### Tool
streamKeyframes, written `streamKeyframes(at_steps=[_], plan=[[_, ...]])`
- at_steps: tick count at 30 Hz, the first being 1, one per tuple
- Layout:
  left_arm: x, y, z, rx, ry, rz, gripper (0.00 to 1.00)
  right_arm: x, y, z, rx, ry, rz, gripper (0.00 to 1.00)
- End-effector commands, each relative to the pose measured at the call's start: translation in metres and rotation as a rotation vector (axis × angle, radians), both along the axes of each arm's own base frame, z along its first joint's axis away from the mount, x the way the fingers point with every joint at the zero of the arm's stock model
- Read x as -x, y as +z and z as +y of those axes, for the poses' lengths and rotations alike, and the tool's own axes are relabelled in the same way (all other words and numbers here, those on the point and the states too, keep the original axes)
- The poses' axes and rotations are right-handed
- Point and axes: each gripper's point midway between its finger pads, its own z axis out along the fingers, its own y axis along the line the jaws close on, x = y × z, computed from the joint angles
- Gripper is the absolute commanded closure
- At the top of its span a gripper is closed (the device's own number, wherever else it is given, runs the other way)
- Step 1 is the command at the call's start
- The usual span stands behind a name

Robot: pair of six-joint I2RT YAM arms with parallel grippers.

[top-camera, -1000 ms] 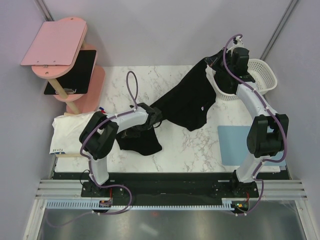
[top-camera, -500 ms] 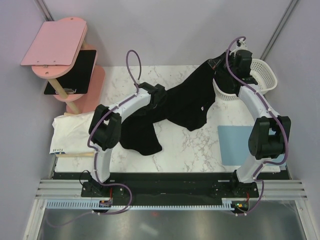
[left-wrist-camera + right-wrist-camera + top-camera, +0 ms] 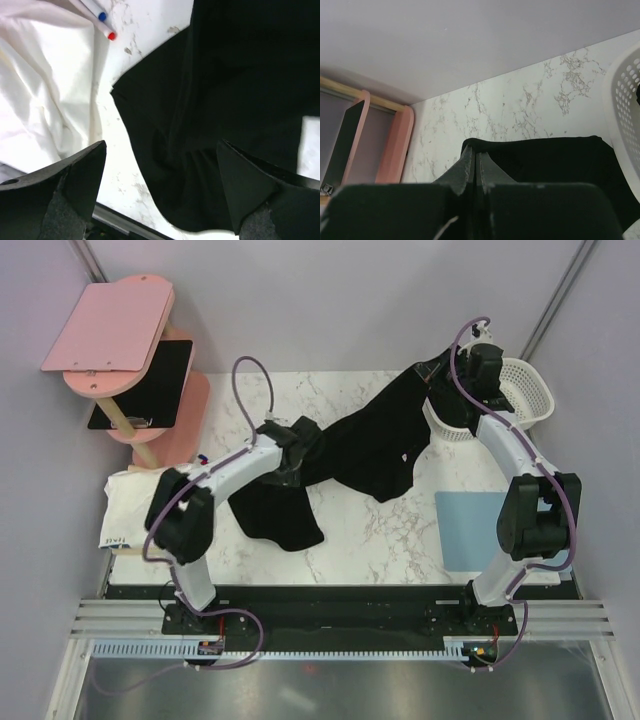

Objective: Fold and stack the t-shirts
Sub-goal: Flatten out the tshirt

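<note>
One black t-shirt [image 3: 365, 445] stretches across the marble table from the back right down to the front left, where its lower part [image 3: 225, 100] lies crumpled. My right gripper [image 3: 432, 372] holds one end raised near the basket. In the right wrist view this gripper [image 3: 475, 156] is shut on a fold of the t-shirt's edge [image 3: 545, 157]. My left gripper [image 3: 303, 448] hovers over the left end of the t-shirt. Its jaws stand wide open in the left wrist view, where the gripper [image 3: 162, 185] has black fabric below it and nothing held.
A white cloth [image 3: 140, 502] lies at the table's left edge, with two pens [image 3: 106, 26] beside it. A pink shelf stand [image 3: 120, 335] carrying a glossy black rectangle [image 3: 145, 385] is at the back left. A white basket [image 3: 522, 400] sits at the back right, a pale blue mat [image 3: 470, 530] at the front right.
My left gripper has opened and let go of the t-shirt, and the left arm has swung toward the back. The right gripper has kept its grip and barely moved.
</note>
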Motion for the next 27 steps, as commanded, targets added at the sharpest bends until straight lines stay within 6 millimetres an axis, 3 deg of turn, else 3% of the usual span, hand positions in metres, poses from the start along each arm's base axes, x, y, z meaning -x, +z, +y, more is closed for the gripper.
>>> streamKeyframes(at_steps=[1, 2, 3, 4, 5, 6, 7, 9, 17, 20, 27], plan=[[0.004, 0.049, -0.019, 0.356, -0.024, -0.21, 0.05, 0.007, 0.029, -0.001, -0.01, 0.002, -0.091, 1.0], [0.006, 0.052, -0.022, 0.421, -0.015, -0.232, 0.06, 0.007, 0.029, -0.001, -0.011, 0.004, -0.092, 1.0], [0.008, 0.072, -0.03, 0.534, -0.028, -0.297, 0.08, 0.008, 0.028, 0.0, -0.016, 0.006, -0.088, 1.0], [0.015, 0.06, -0.022, 0.558, -0.004, -0.29, 0.09, 0.009, 0.028, 0.0, -0.015, 0.008, -0.09, 1.0], [0.018, 0.06, -0.023, 0.602, 0.01, -0.3, 0.09, 0.009, 0.028, 0.0, -0.015, 0.009, -0.089, 1.0], [0.017, 0.075, -0.028, 0.679, -0.008, -0.358, 0.09, 0.009, 0.027, 0.0, -0.016, 0.008, -0.087, 1.0], [0.023, 0.062, -0.023, 0.68, 0.003, -0.341, 0.09, 0.01, 0.028, 0.0, -0.015, 0.009, -0.09, 1.0], [0.025, 0.06, -0.022, 0.695, -0.002, -0.346, 0.09, 0.01, 0.031, 0.0, -0.015, 0.009, -0.095, 1.0], [0.015, 0.033, 0.011, 0.365, 0.003, -0.192, 0.1, 0.01, 0.027, 0.001, -0.026, 0.012, -0.088, 1.0], [0.01, 0.025, 0.019, 0.291, 0.032, -0.17, 0.16, 0.009, 0.024, 0.001, -0.023, 0.013, -0.083, 1.0], [0.003, -0.001, 0.017, 0.244, 0.045, -0.101, 0.23, 0.008, 0.02, 0.0, -0.024, 0.011, -0.077, 1.0]])
